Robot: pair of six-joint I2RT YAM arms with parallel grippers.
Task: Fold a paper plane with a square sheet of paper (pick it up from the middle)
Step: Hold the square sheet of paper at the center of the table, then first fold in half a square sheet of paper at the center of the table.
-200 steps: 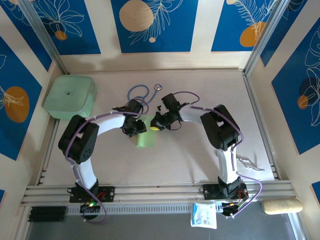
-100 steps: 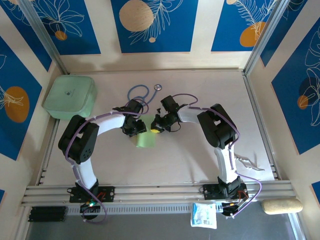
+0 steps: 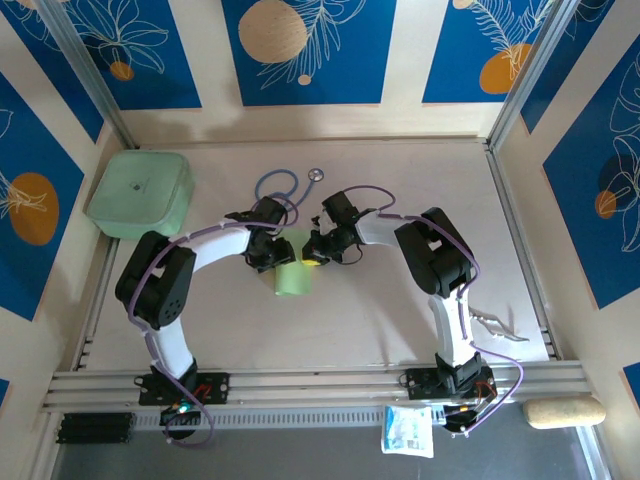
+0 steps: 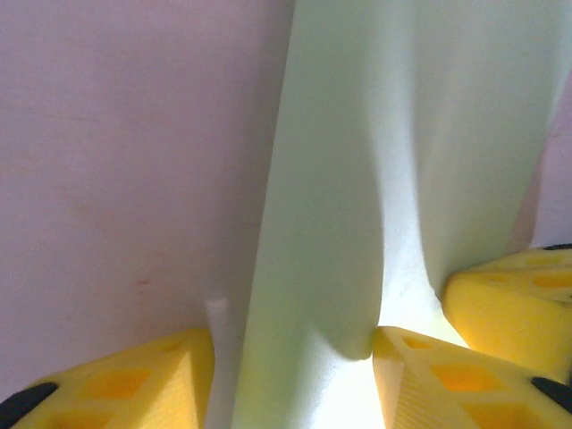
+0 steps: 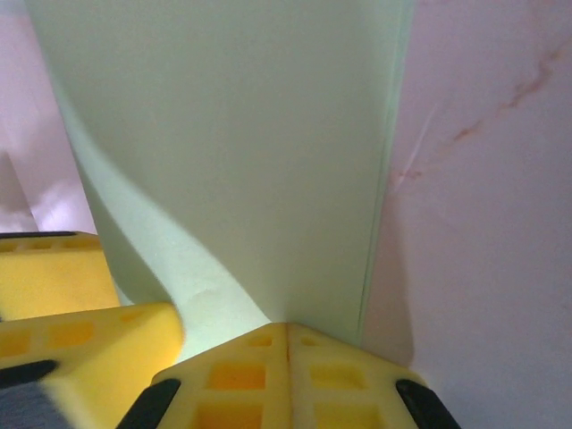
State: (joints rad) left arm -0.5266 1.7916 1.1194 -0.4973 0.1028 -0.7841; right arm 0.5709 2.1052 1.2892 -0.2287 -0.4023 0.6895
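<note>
The square sheet of paper (image 3: 292,278) is pale green and lies mid-table, folded into a narrow strip. A paper plane is out of view. My left gripper (image 3: 272,255) is low over the strip's upper left end. In the left wrist view its yellow fingers (image 4: 134,380) stand apart, with a raised ridge of the paper (image 4: 357,179) between them that touches the right finger. My right gripper (image 3: 312,252) is at the strip's upper right. Its fingers are shut together, with the tips (image 5: 288,335) resting on the paper (image 5: 232,134) near its right edge.
A thick mint-green box (image 3: 140,193) sits at the back left. A blue stethoscope (image 3: 280,186) lies just behind the grippers. A small metal piece (image 3: 495,325) lies at the right, near the rail. A white packet (image 3: 408,430) hangs at the front edge.
The left jaws have widened a little round the paper ridge. The right gripper has come down onto the paper and pressed fully shut.
</note>
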